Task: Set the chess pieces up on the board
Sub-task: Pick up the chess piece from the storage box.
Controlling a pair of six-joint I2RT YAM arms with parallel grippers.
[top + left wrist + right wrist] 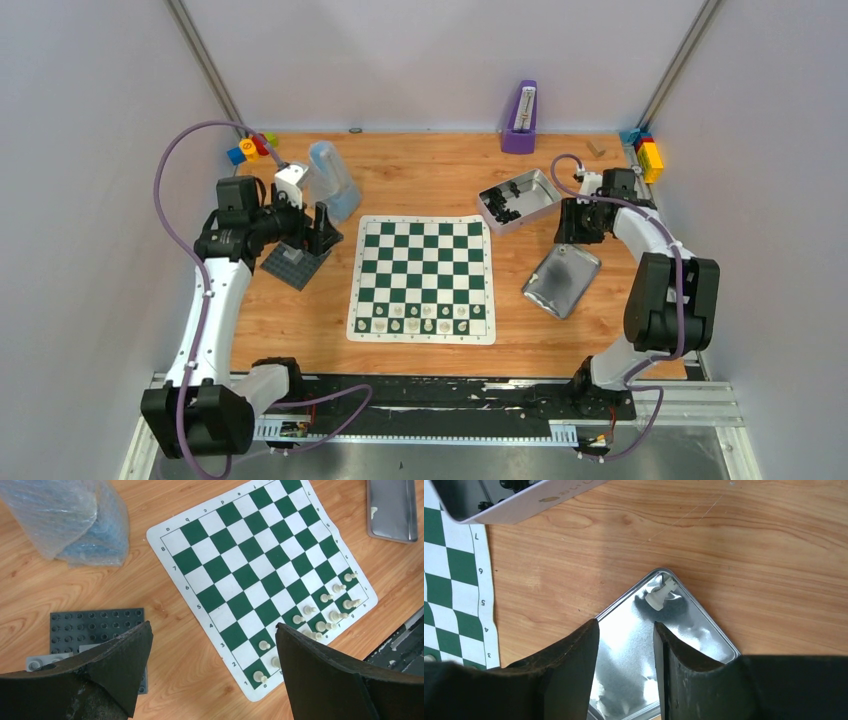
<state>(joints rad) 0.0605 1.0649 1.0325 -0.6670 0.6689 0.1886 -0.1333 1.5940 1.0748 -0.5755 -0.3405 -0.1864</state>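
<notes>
In the top external view, the thin green-and-white checked board (422, 262) is seen lying flat on the wooden tabletop (430, 175) between the two arms. Tiny cream-white chess pieces (420, 320) are stood only on its two nearest rows, with gaps left among them. The left claw (322, 235) is held over a dark grey studded plate (290, 265), well apart from the work. The right claw (572, 232) is poised above a shallow silver metal tray (562, 282) that lies near the board's right edge; an open silver tin of dark pieces (517, 198) is set beyond it.

In the left wrist view, the left claw (212, 670) is shown spread fully wide, with nothing between its jaws. The board, the cream rows along its edge and a crumpled clear bubble-wrap bag (65, 520) are seen beneath it.

In the right wrist view, the right claw (625, 626) is shown partly open, with nothing gripped. One cream-white piece (659, 596), apparently lying on its side, is seen in the tray's far corner, just ahead of the fingertips and not between them.

The step in hand is judged to be the fetching of this loose piece for the unfinished white rows. For the next move, the right claw must be carried forward and lowered until the piece sits between the jaws, then closed gently. A toppled figure on glossy metal is likely to skid, so a centred approach is called for.
</notes>
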